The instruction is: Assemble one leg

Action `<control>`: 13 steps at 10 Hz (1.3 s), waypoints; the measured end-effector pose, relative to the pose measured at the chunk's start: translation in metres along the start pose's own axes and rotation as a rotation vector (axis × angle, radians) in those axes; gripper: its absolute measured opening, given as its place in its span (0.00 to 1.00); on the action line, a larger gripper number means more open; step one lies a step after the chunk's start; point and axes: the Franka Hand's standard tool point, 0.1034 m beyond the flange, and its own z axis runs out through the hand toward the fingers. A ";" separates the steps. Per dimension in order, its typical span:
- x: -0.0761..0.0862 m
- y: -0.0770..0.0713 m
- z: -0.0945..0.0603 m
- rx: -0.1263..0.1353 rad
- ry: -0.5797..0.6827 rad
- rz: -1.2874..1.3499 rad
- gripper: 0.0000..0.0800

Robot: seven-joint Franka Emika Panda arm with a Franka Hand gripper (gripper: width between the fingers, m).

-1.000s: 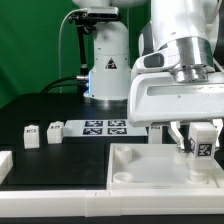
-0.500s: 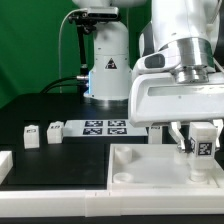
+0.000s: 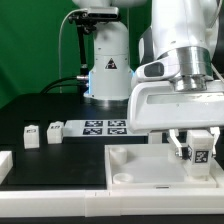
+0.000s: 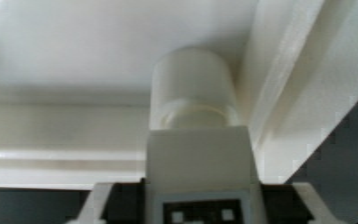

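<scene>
My gripper (image 3: 197, 146) is shut on the leg (image 3: 200, 150), a small white block with a black-and-white tag on its face. It holds the leg upright just over the far right part of the large white panel (image 3: 140, 168). In the wrist view the leg (image 4: 197, 100) runs out from between my fingers (image 4: 112, 204), its rounded end close to the panel's surface (image 4: 69, 60) beside a raised edge. Whether the leg touches the panel is hidden.
Two more small white legs (image 3: 31, 135) (image 3: 55, 130) stand on the black table at the exterior view's left. The marker board (image 3: 105, 126) lies behind the panel. A white bar end (image 3: 5, 165) shows at the left edge. The robot base (image 3: 105, 60) stands at the back.
My gripper with the leg has moved slightly down and toward the exterior view's left, closer to the panel. The panel has also shifted slightly to the left.
</scene>
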 end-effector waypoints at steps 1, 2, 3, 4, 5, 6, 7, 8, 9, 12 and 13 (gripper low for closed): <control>0.000 0.000 0.000 0.000 0.001 -0.001 0.36; 0.001 0.000 0.000 0.000 -0.001 -0.002 0.36; 0.001 0.000 0.000 0.000 -0.001 -0.003 0.36; 0.000 0.000 0.001 0.001 -0.007 -0.004 0.36; -0.001 0.000 0.001 0.001 -0.008 -0.004 0.50; -0.001 0.000 0.001 0.001 -0.008 -0.004 0.67; -0.001 0.000 0.001 0.001 -0.008 -0.004 0.77; -0.001 0.000 0.001 0.001 -0.008 -0.005 0.77; -0.001 0.000 0.001 0.001 -0.008 -0.005 0.80; -0.001 0.000 0.001 0.001 -0.009 -0.005 0.81; -0.001 0.000 0.001 0.001 -0.009 -0.006 0.81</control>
